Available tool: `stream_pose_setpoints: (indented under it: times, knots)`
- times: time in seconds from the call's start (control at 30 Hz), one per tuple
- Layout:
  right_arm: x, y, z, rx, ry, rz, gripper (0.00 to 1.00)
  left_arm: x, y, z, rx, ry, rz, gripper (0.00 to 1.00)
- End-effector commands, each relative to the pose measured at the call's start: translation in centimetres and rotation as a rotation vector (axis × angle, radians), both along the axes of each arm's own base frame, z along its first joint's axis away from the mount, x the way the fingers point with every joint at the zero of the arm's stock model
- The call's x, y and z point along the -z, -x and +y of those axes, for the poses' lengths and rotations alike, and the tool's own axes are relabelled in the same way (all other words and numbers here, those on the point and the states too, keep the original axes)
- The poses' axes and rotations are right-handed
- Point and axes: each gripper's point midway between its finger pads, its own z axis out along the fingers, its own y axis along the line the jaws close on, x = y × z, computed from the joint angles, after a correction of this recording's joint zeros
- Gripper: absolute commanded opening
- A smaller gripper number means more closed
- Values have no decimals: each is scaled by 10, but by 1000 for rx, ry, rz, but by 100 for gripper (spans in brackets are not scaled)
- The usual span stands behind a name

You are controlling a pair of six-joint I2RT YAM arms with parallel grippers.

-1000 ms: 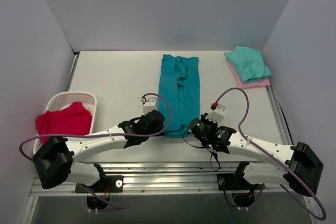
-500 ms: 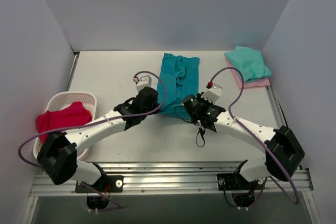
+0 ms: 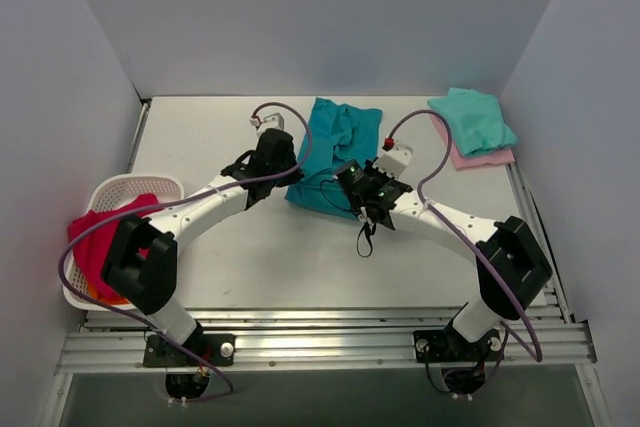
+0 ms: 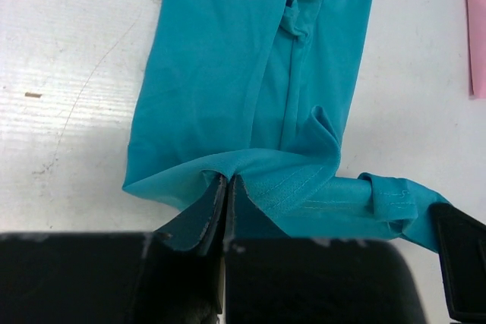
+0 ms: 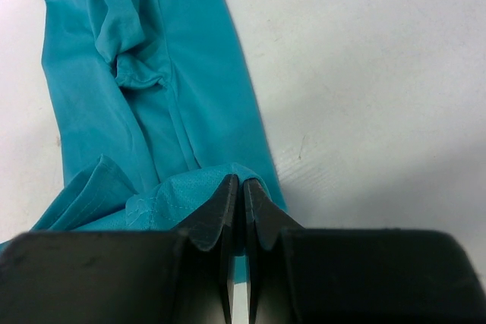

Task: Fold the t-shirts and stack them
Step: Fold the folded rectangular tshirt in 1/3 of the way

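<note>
From above, the left arm [image 3: 200, 212] and right arm [image 3: 450, 222] cover the near hem of the teal-blue t-shirt [image 3: 340, 137]. The pinched cloth is hidden between the left fingers [image 4: 199, 219] and between the right fingers [image 5: 215, 216]. The mint-green t-shirt [image 3: 472, 119] covers most of the pale pink t-shirt [image 3: 482, 158]. The left arm hides part of the white basket [image 3: 140, 182].

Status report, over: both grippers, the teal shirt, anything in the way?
Left gripper shut on teal t-shirt, near hem. Right gripper shut on same hem. Hem pinched up, cloth bunched. Nothing lies on the shirt ahead.
</note>
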Motion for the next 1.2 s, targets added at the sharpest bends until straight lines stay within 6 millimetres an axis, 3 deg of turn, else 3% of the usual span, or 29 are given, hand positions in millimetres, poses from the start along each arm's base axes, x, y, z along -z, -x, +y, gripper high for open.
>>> stream_pose_setpoints:
  times: [0.0,0.1,0.13,0.17,0.2,0.23,0.3,0.33,0.37,0.4,0.43,0.47,0.5,0.53,0.57,0.6,0.7,0.73,0.8,0.83,0.87,0.9,0.93,0.97,1.0,1.03,1.07,1.1,1.17]
  knots:
    - [-14,-21,-11,65,30,-42,0,-28,-25,-14,42,68,-69,3]
    - [-6,-41,-12,74,22,-23,0,-27,-43,-15,51,81,-64,3]
    - [6,-47,-14,75,41,3,0,-17,-50,-14,53,75,-41,3]
    - [9,-54,-12,70,29,9,0,-26,-60,-16,53,80,-59,3]
    - [7,-66,-18,90,18,4,0,-26,-66,-17,53,80,-59,4]
    - [21,-73,-19,92,35,31,0,-10,-76,-14,46,65,-29,4]
    - [23,-98,-23,106,-1,31,0,-17,-97,-19,58,94,-40,4]
    - [44,-107,-25,114,13,68,0,8,-107,-21,64,84,7,6]
    - [51,-116,-26,112,19,83,0,13,-117,-20,87,101,23,8]
    - [55,-127,-25,102,5,92,0,-2,-136,-25,91,125,-11,10]
    - [63,-149,-29,114,1,97,9,33,-144,-25,89,105,61,26]
    - [68,-158,-31,113,3,118,14,38,-156,-19,85,116,72,37]
    - [70,-167,-31,103,-8,133,29,43,-161,-22,109,141,91,47]
    - [66,-186,-35,119,-20,116,66,49,-174,-25,113,157,102,57]
    - [64,-189,-37,124,-13,127,84,50,-180,-26,122,179,106,72]
    - [58,-195,-39,119,-5,120,96,49,-188,-21,125,196,107,76]
    - [26,-208,-45,121,2,55,100,41,-199,-5,100,200,108,84]
    - [11,-209,-47,114,10,35,100,23,-202,2,87,208,71,84]
    - [-16,-203,-56,138,20,0,100,14,-202,19,49,211,57,84]
    - [-21,-197,-60,149,23,-7,100,-13,-205,35,17,217,1,84]
    - [-29,-193,-63,161,20,-24,100,-6,-198,43,-3,207,20,84]
    - [-36,-177,-71,170,15,-30,100,-36,-195,55,-26,211,-35,84]
    - [-39,-170,-73,182,-6,-48,100,-42,-191,66,-66,191,-51,84]
    - [-41,-160,-76,186,-22,-57,100,-26,-178,74,-89,171,-14,84]
    - [-36,-138,-80,180,-34,-46,100,-55,-170,80,-104,181,-79,84]
    - [-34,-131,-79,181,-69,-62,100,-56,-161,82,-113,183,-86,84]
    - [-28,-120,-75,162,-93,-52,100,-26,-142,85,-128,177,-24,84]
    - [-15,-95,-73,145,-94,-23,100,-45,-134,85,-127,201,-74,84]
    - [-9,-80,-61,111,-136,-54,100,-30,-115,87,-150,207,-53,84]
